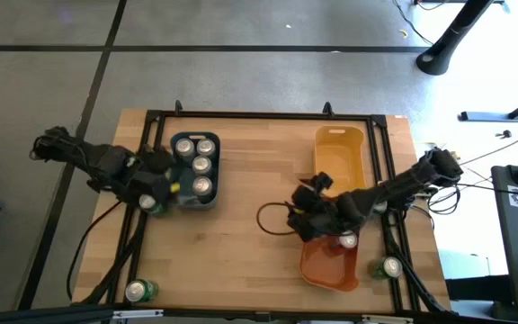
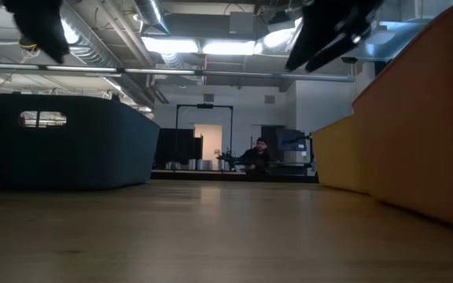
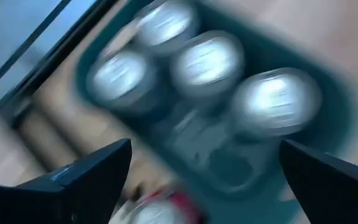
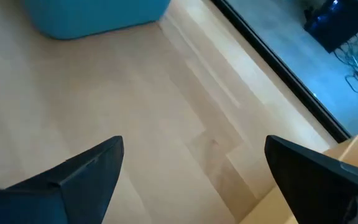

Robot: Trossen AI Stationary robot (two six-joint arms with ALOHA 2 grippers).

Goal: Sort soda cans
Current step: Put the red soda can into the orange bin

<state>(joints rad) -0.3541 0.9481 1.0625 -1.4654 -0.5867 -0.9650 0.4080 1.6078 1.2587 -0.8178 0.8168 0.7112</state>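
Wooden table [image 1: 241, 243] fills the lower middle of the overhead view, its bare boards nearest the low camera. On it, the blue-grey bin [image 1: 196, 171] holds four silver-topped cans [image 1: 202, 165]; the left gripper [image 1: 171, 187] hangs over the bin's near end, fingers [image 3: 92, 177] spread, holding nothing. Its wrist camera alone shows a red can [image 3: 160, 211] below the fingers, outside the bin wall. Across the table, the right gripper [image 1: 302, 214] is also spread wide and empty above bare wood, beside the orange bin [image 1: 331, 265], where one can [image 1: 347, 239] lies. A yellow bin [image 1: 340, 157] stands behind it. Two green cans [image 1: 140, 290] [image 1: 390, 267] stand loose near the front corners. Only the low view shows the room: ceiling lights, and a person [image 2: 256, 156] seated far back.
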